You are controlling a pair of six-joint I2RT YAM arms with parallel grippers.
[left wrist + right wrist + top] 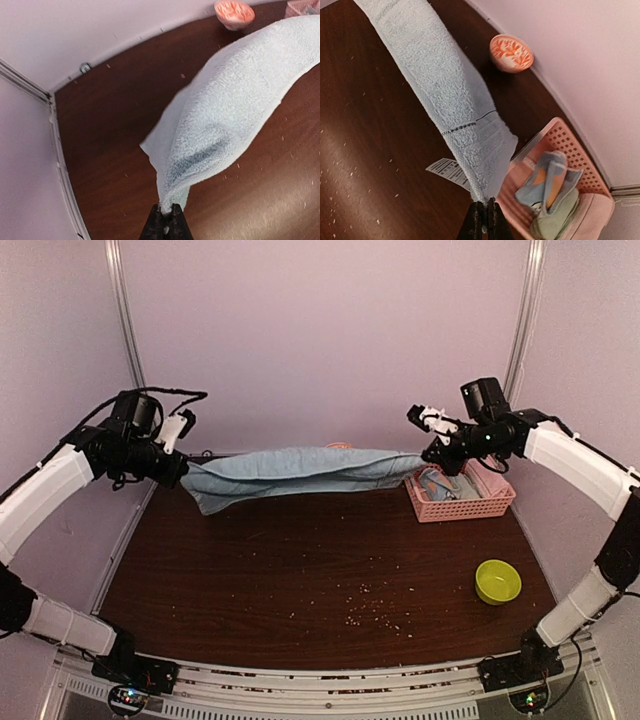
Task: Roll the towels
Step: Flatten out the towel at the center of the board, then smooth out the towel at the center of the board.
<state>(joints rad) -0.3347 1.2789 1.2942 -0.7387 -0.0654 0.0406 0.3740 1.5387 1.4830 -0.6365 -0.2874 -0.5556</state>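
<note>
Hold: left gripper (164, 209) and right gripper (484, 204) clamp the plain towel (300, 468) by its ends.
Span: leftward from the pink basket (470, 512).
Label: white tag (447, 171), print likely illegible.

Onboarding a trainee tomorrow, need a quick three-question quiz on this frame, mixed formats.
1. True or false: the plain blue towel is rolled up.
2. What grips the plain blue towel? A) left gripper only, B) right gripper only, C) both.
3. Fill in: the bowl nearest the right arm's base is ____ in colour.
Key: 1 false, it hangs stretched out; 2 C; 3 lime-green.
</note>
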